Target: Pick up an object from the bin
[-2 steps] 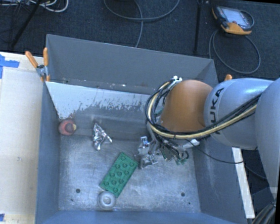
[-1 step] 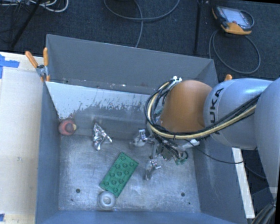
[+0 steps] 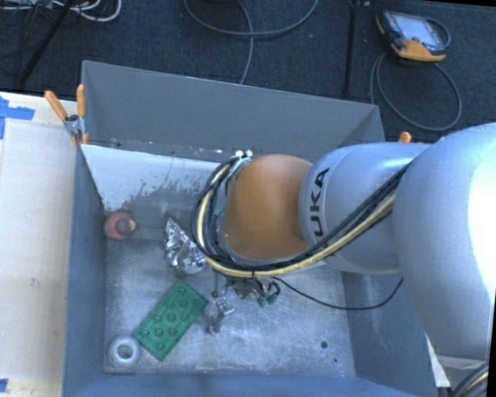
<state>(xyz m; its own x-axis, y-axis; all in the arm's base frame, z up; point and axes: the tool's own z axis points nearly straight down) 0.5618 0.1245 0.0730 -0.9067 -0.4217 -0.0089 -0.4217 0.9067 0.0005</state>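
My gripper hangs low over the middle of the bin floor, under the orange wrist cover. Its tip sits right beside the upper right edge of a flat green studded plate, which lies tilted on the floor to its left. I cannot tell whether it touches the plate. A crumpled lump of silver foil lies just up and left of the gripper, partly tucked under the cables.
A small white ring rests near the bin's front left corner. A reddish round cap sits against the left wall. The arm and its cover hide the back right of the bin floor.
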